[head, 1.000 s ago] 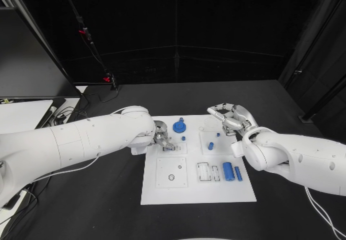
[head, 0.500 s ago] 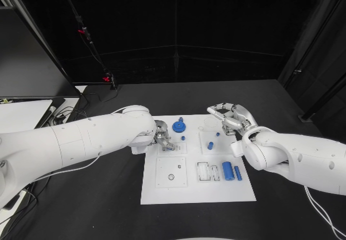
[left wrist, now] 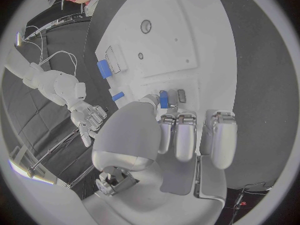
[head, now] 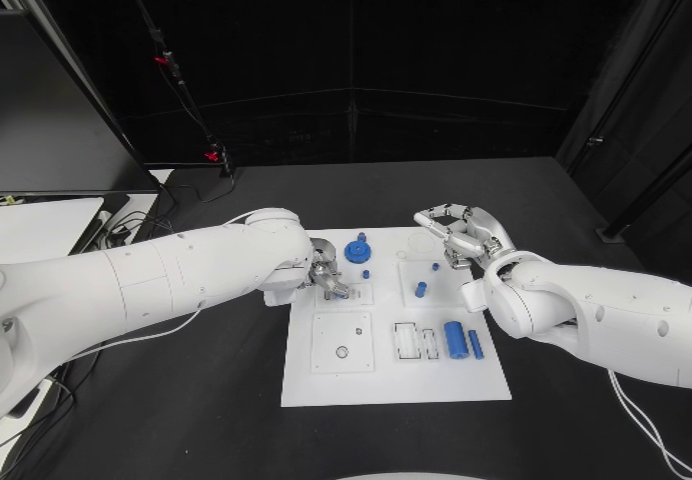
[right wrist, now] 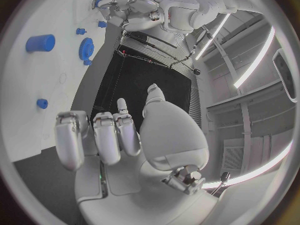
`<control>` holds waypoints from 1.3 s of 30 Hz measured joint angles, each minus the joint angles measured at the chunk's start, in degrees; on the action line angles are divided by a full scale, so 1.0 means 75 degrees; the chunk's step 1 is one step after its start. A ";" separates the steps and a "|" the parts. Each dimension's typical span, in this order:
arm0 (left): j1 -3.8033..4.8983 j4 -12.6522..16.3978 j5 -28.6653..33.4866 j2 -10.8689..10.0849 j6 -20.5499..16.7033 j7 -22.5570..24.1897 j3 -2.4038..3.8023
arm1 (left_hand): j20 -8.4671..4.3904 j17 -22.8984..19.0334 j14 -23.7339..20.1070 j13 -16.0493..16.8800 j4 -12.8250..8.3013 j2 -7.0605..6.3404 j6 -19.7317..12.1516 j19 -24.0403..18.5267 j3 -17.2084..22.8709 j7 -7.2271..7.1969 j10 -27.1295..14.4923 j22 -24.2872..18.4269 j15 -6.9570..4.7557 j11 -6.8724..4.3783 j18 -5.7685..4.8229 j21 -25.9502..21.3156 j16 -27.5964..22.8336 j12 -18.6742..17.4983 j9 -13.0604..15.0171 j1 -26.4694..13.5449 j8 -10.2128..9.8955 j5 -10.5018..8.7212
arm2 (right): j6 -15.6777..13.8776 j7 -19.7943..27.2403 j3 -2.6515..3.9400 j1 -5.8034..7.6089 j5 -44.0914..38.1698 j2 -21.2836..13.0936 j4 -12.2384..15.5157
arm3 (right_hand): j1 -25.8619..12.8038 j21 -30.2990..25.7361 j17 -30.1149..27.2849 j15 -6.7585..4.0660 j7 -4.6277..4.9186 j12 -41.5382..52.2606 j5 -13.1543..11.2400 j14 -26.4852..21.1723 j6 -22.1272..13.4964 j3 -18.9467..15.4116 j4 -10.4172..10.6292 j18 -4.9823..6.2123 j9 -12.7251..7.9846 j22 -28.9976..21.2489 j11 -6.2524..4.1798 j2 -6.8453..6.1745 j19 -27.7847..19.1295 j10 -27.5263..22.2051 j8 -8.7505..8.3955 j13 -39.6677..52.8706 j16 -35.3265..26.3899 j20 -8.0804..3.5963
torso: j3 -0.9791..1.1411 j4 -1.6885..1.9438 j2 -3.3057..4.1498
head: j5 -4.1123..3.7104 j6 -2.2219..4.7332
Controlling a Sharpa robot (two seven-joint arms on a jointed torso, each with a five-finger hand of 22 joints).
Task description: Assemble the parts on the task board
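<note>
Head view: left robot hand (head: 329, 277) pinched a small blue part (left wrist: 164, 98) over the task board (head: 392, 390).
Right robot hand (head: 459, 237): open, farther off.

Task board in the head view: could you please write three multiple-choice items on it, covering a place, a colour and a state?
1. Where does the large blue cylinder lie?
A. Near right part of the task board
B. On the black table
C. In the right hand

2. What colour is the gear?
A. Grey
B. Blue
C. Red

3. What is the right hand doing?
A. Holding the gear
B. Holding nothing, fingers apart
C. Pressing on the board

Answers:
1. A, the large blue cylinder rests on the task board.
2. B, the gear is blue.
3. B, the right hand is raised and holds nothing.
</note>
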 measured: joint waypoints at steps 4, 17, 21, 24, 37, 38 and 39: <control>-0.0004 -0.0022 0.0000 0.0020 0.0006 0.0002 0.0003 | 0.0000 0.0000 0.0000 0.0000 0.0000 -0.0001 0.0000 0.0000 0.0000 0.0000 0.0000 0.0000 0.0000 0.0000 0.0000 0.0000 0.0000 0.0000 0.0002 0.0000 -0.0001 -0.0016 | 0.0000 0.0000 0.0000 0.0000 0.0000 0.0002 0.0000 | 0.0000 0.0000 0.0000 0.0000 0.0000 0.0000 0.0000 0.0000 0.0000 0.0000 0.0000 0.0000 0.0000 0.0000 0.0000 0.0000 0.0000 0.0000 0.0000 0.0000 0.0000 0.0000 | 0.0002 0.0000 0.0001 | -0.0001 -0.0011; -0.0006 -0.0057 0.0003 0.0040 0.0047 0.0007 0.0007 | 0.0000 0.0000 0.0000 0.0001 -0.0001 -0.0011 0.0000 0.0000 0.0001 0.0000 0.0000 0.0000 0.0000 0.0000 0.0000 0.0000 0.0000 0.0000 0.0003 -0.0010 -0.0003 -0.0027 | 0.0000 -0.0001 0.0000 0.0000 0.0000 0.0005 -0.0001 | 0.0000 0.0000 0.0000 0.0000 0.0000 0.0000 0.0000 0.0000 0.0000 0.0000 0.0000 0.0001 0.0001 0.0000 0.0000 0.0000 0.0000 0.0000 0.0000 0.0000 0.0000 0.0000 | 0.0002 0.0000 0.0001 | -0.0010 -0.0051; -0.0006 -0.0067 0.0003 0.0047 0.0060 0.0007 0.0008 | 0.0000 0.0000 0.0000 0.0001 -0.0001 -0.0001 0.0000 0.0000 0.0000 0.0000 0.0000 0.0000 0.0000 0.0000 0.0000 0.0000 0.0000 0.0000 -0.0006 -0.0022 -0.0007 -0.0028 | 0.0000 -0.0001 0.0000 0.0000 0.0000 0.0005 -0.0001 | 0.0000 0.0000 0.0000 0.0000 0.0000 0.0000 0.0000 0.0000 0.0000 0.0000 0.0000 0.0000 0.0001 0.0000 0.0000 0.0000 0.0000 0.0000 0.0000 0.0000 0.0000 0.0000 | 0.0003 0.0000 -0.0001 | -0.0011 -0.0054; -0.0007 -0.0073 0.0003 0.0053 0.0071 0.0007 0.0008 | 0.0000 0.0000 0.0000 0.0000 0.0017 0.0006 0.0000 0.0000 0.0026 0.0000 0.0000 0.0000 0.0000 0.0000 0.0001 0.0000 0.0000 0.0000 -0.0012 -0.0070 -0.0030 -0.0029 | 0.0000 -0.0002 0.0000 0.0000 0.0000 0.0005 -0.0001 | 0.0000 0.0000 0.0000 0.0000 0.0000 0.0000 0.0000 0.0000 0.0000 0.0000 0.0000 0.0000 0.0001 0.0000 0.0000 0.0000 0.0000 0.0000 0.0000 0.0000 0.0000 0.0000 | 0.0004 0.0000 -0.0002 | -0.0011 -0.0059; -0.0011 -0.0102 0.0003 0.0084 0.0098 0.0016 0.0010 | 0.0000 0.0000 0.0000 -0.0002 -0.0077 -0.0024 0.0001 0.0000 0.0140 -0.0001 0.0000 0.0000 0.0000 0.0000 0.0001 0.0000 0.0000 0.0000 -0.0027 -0.0157 -0.0032 -0.0056 | -0.0003 -0.0002 0.0000 0.0000 0.0000 0.0005 0.0001 | 0.0000 0.0000 0.0000 0.0000 0.0000 0.0000 0.0000 0.0000 0.0000 0.0000 0.0000 0.0000 0.0002 0.0000 0.0000 0.0000 0.0000 0.0000 0.0000 0.0000 0.0000 0.0000 | 0.0004 0.0000 -0.0003 | -0.0015 -0.0073; -0.0011 -0.0105 0.0003 0.0086 0.0102 0.0017 0.0010 | 0.0000 0.0000 0.0000 -0.0002 -0.0082 -0.0024 0.0001 0.0000 0.0144 0.0000 0.0000 0.0000 0.0000 0.0000 0.0001 0.0000 0.0000 0.0000 -0.0027 -0.0156 -0.0032 -0.0056 | -0.0003 -0.0002 0.0000 0.0000 0.0000 0.0005 0.0002 | 0.0000 0.0000 0.0000 0.0000 0.0000 0.0000 0.0000 0.0000 0.0000 0.0000 0.0000 0.0000 0.0002 0.0000 0.0000 0.0000 0.0000 0.0000 0.0000 0.0000 0.0000 0.0000 | 0.0004 0.0000 -0.0003 | -0.0015 -0.0073; -0.0011 -0.0107 0.0002 0.0088 0.0105 0.0017 0.0011 | 0.0000 0.0000 0.0000 -0.0002 -0.0082 -0.0024 0.0001 0.0000 0.0145 -0.0001 0.0000 0.0000 0.0000 0.0000 0.0000 0.0000 0.0000 0.0000 -0.0026 -0.0157 -0.0032 -0.0056 | -0.0003 -0.0003 0.0000 0.0000 0.0000 0.0005 0.0002 | 0.0000 0.0000 0.0000 0.0000 0.0000 0.0000 0.0000 0.0000 0.0000 0.0000 0.0000 0.0001 0.0002 0.0000 0.0000 0.0000 0.0000 0.0000 0.0000 0.0000 0.0000 0.0000 | 0.0004 0.0000 -0.0003 | -0.0016 -0.0073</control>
